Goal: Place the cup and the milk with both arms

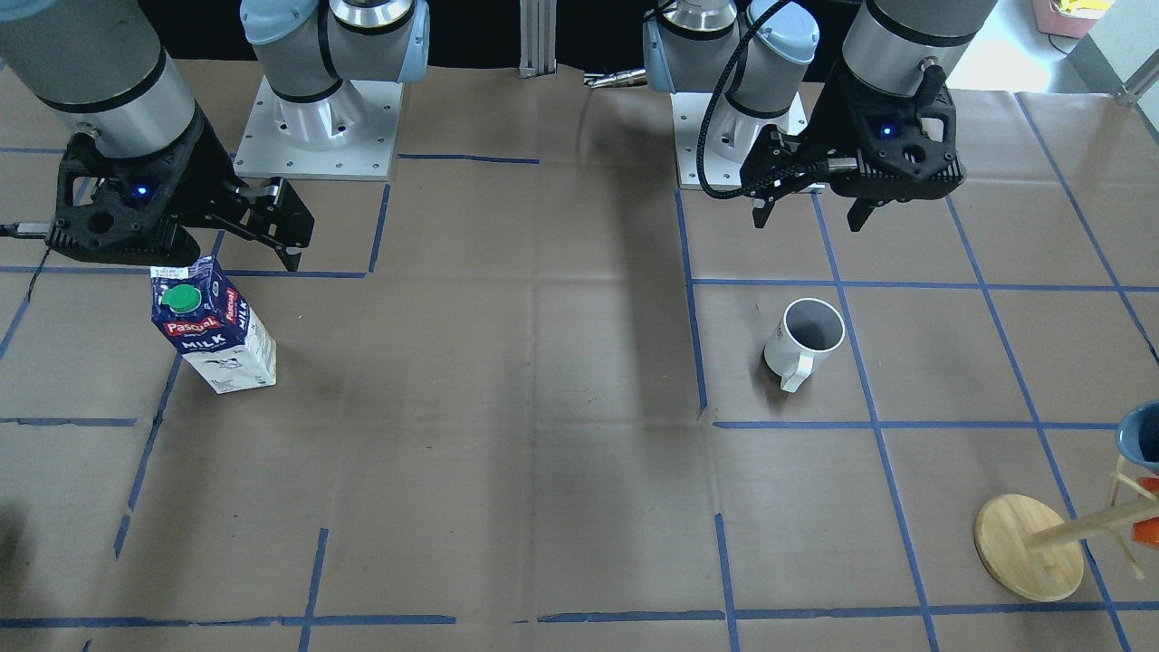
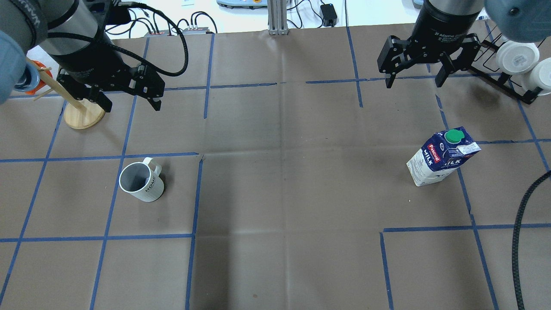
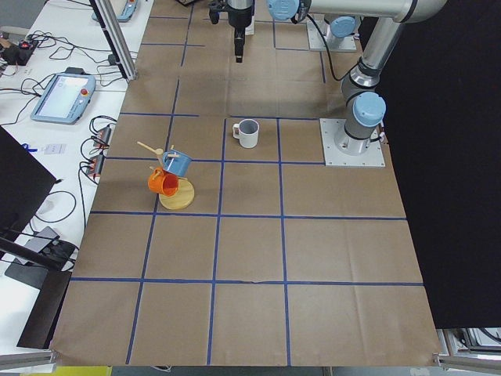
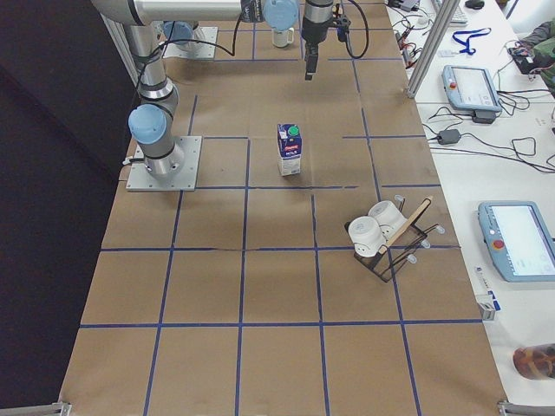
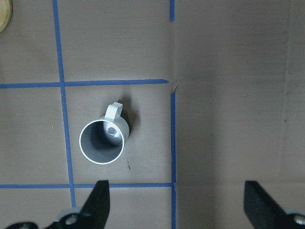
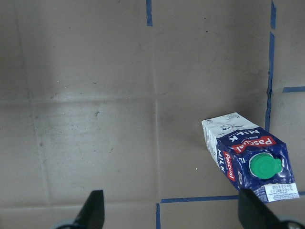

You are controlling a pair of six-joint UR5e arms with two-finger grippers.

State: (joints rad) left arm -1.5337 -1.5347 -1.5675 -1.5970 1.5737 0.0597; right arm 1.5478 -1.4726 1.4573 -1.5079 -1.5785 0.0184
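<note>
1 white cup (image 2: 142, 184), blue-topped milk (image 2: 441, 156)

Looking in on a robotics lab rather than a home. Seeing two jointed arms (image 4: 149, 121) bolted through steel plates (image 4: 165, 166) to a bench (image 3: 337, 235) wrapped in brown paper and gridded with blue tape (image 2: 146, 236). Spotting teach pendants (image 4: 468, 85) and loose cables (image 3: 59, 48) lying on white desks (image 4: 520, 186) alongside.

The cup (image 2: 141, 182) and the milk carton (image 2: 443, 156) stand well apart, with bare table (image 2: 284, 193) around each. A wooden mug stand (image 2: 84, 114) sits well away from the left gripper (image 2: 131, 103), and a black cup rack (image 2: 499, 85) is well away from the right gripper (image 2: 414, 82).
</note>
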